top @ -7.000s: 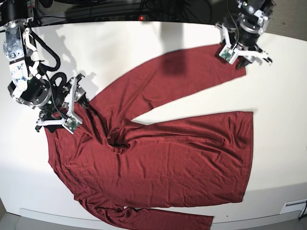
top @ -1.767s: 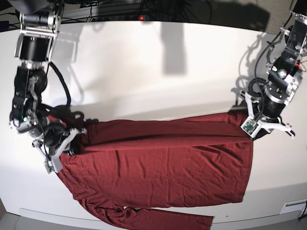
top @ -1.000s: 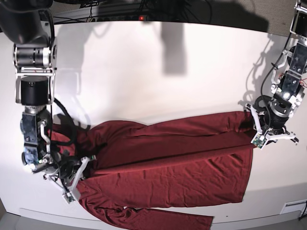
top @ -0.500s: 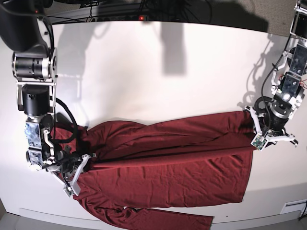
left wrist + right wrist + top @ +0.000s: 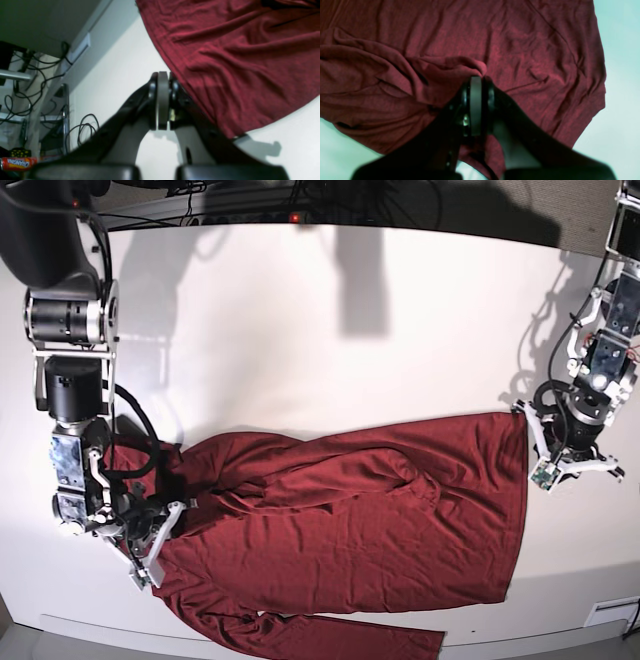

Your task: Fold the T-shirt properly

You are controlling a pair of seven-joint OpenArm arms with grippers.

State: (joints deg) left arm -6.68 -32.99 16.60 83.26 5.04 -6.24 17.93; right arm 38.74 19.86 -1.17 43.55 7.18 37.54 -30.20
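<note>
The dark red T-shirt (image 5: 340,550) lies spread across the near half of the white table (image 5: 320,330), hem to the right. One long sleeve is folded over its upper part and bunches near the middle (image 5: 415,470). My left gripper (image 5: 560,455) is shut beside the hem. In the left wrist view its fingertips (image 5: 163,75) meet just left of the hem edge (image 5: 180,72) with no cloth between them. My right gripper (image 5: 150,548) sits at the shirt's left shoulder. In the right wrist view it (image 5: 475,78) is shut, and a raised fold of fabric (image 5: 470,65) runs into its tips.
The other sleeve (image 5: 340,642) trails along the table's near edge. Past the table's edge, cables (image 5: 82,130) and a metal frame show in the left wrist view. The far half of the table is bare white surface.
The sleeve that stretched out to my left gripper has dropped back onto the shirt's body and bunched near the middle. The right gripper has moved at the shoulder.
</note>
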